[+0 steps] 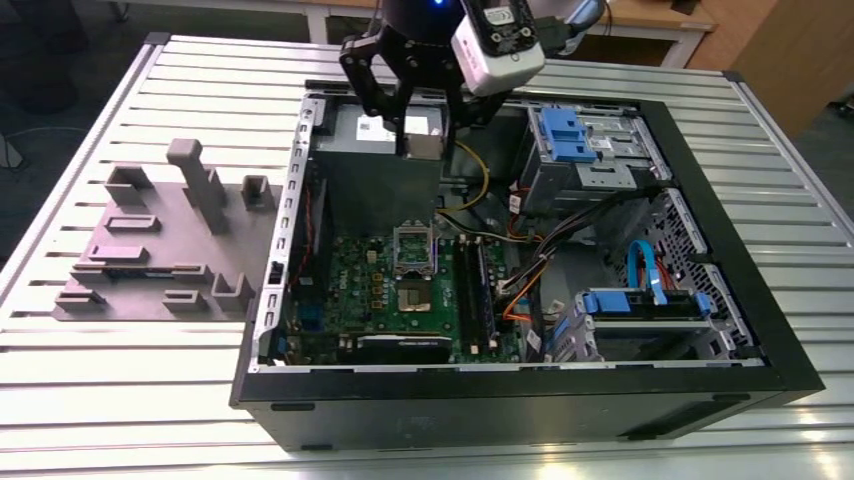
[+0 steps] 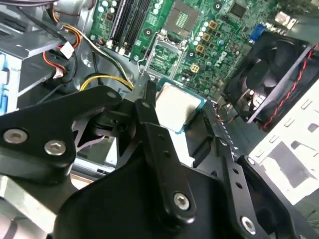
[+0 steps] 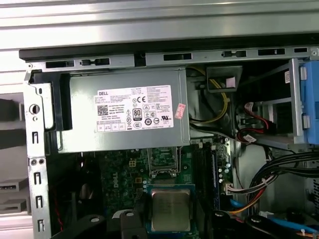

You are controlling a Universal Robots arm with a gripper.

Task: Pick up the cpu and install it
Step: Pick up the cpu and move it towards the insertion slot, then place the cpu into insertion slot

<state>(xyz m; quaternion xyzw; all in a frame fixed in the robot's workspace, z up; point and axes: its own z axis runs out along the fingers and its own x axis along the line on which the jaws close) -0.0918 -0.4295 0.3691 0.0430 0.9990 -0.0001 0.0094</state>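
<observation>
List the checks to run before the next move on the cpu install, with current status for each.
1. Grip: the cpu sits between the fingers of the pincer, metal top toward both wrist views. Status: ok.
2. Socket open: its frame looks swung back. Status: ok.
3. Seated: the cpu hangs above the case, apart from the socket. Status: not ok.
4. Corner and notch alignment with the socket. Status: cannot tell.
5. Path: the yellow cable runs beside the socket, not across it. Status: ok.
</observation>
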